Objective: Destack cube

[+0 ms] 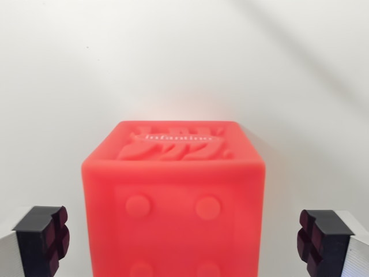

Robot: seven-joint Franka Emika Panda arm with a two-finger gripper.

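Red cube (173, 196) (embossed "Infantino"), raised dots, gripper (184, 242) fingers apart — flanking it

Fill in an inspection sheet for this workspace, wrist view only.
Surface: plain white, bare where visible.
Job's things: red cube centred in view, raised dots on the near face, embossed white lettering on top; its lower part is cut off, so any cube beneath cannot be seen.
Clutter: nothing seen.
Gripper: gripper open, dark pads either side of the cube, both apart from it.
Cables: nothing seen.
Surroundings: white background only; soft shadow to the wrist view's right of the cube.
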